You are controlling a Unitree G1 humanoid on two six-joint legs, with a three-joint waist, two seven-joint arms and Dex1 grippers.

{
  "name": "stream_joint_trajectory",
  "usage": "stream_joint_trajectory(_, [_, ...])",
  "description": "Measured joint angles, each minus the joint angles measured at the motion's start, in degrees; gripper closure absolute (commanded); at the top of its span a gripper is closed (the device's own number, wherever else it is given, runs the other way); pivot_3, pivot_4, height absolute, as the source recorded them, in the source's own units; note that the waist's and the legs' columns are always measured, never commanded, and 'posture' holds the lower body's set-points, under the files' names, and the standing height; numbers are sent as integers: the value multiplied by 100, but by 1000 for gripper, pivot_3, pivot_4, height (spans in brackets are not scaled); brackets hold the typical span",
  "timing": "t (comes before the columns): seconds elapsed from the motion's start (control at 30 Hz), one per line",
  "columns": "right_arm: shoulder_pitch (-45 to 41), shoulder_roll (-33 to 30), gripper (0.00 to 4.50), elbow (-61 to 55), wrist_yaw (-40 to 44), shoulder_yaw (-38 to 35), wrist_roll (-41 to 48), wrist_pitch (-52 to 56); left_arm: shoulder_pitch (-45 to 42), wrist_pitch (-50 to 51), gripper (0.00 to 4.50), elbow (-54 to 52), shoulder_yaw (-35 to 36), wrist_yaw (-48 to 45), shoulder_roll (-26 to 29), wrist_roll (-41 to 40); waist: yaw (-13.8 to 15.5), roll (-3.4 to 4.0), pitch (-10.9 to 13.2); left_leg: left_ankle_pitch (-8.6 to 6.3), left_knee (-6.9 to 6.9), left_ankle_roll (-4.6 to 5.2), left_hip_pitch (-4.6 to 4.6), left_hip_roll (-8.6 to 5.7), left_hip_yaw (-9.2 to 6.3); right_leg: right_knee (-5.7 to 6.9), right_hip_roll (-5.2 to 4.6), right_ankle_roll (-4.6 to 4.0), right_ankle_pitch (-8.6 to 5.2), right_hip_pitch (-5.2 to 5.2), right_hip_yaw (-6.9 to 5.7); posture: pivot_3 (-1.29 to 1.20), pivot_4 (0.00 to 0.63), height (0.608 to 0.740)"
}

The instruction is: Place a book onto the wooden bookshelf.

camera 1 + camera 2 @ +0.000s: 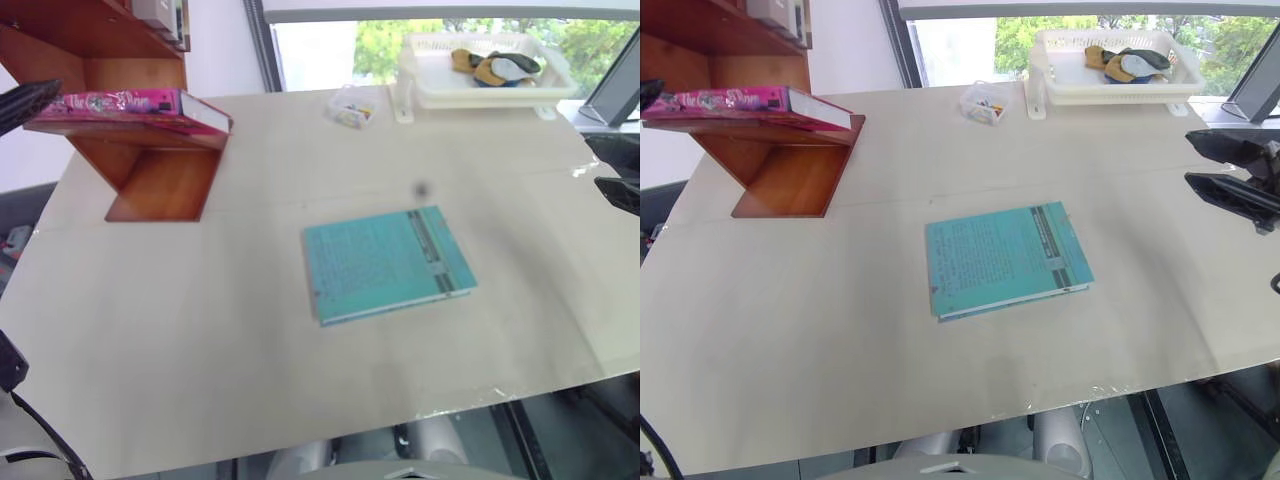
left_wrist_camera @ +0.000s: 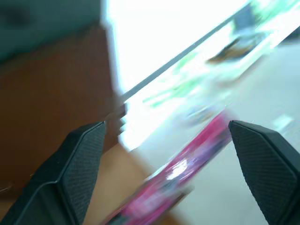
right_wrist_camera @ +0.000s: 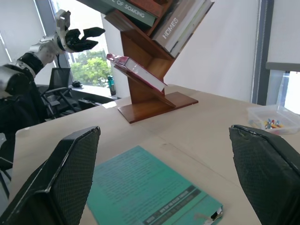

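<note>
The pink book (image 1: 130, 105) lies flat on a lower board of the reddish-brown wooden bookshelf (image 1: 160, 170) at the table's far left, its white page edges facing the table. My left gripper (image 3: 91, 38) hovers open in the air just left of the book, apart from it. In the left wrist view its fingers (image 2: 79, 154) stand wide, with the blurred book (image 2: 187, 164) beyond them. My right gripper (image 1: 1190, 160) is open and holds nothing at the table's right edge.
A thin teal book (image 1: 385, 262) lies flat mid-table. At the back stand a white plastic tray (image 1: 430, 85) with small items and a small clear box (image 1: 352, 108). Other books (image 3: 178, 23) lean on the shelf's upper boards.
</note>
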Motion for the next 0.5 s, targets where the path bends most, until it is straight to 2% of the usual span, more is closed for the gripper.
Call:
stream_joint_trajectory(0.1, [224,-33,0,-115,12,-41,62,111,954,1231,54,-1339,474,189,-279,-814,5,1,-1,-1,-3,-2,3,6,-3,-1,-11,-1,0,2,16,0,150,740])
stream_joint_trajectory(0.2, [749,-64,0,-288,7,-183,161,295,2269,2545,54,-2781,1114,426,-652,-1737,10,4,0,-2,-6,-3,2,5,-6,-4,-13,-2,0,1,21,0,150,740])
stream_joint_trajectory(0.27, [1055,-151,0,-422,6,-346,197,378,3175,3122,54,-3646,1362,604,-856,-2070,20,6,1,-3,-9,-4,10,5,-1,-11,-14,-2,-1,7,28,0,150,740])
stream_joint_trajectory(0.4, [1617,-250,0,-666,12,-591,205,386,4064,3382,54,-4413,1383,1090,-1186,-2075,87,8,0,-3,-14,-6,41,7,2,-16,-13,-4,-2,33,31,0,150,740])
stream_joint_trajectory(0.5, [2248,-339,0,-733,17,-556,-177,190,4679,3207,54,-4524,1063,1434,-1377,-1546,159,11,-2,-3,-22,-6,62,8,6,-19,-12,-4,-2,51,33,0,150,740])
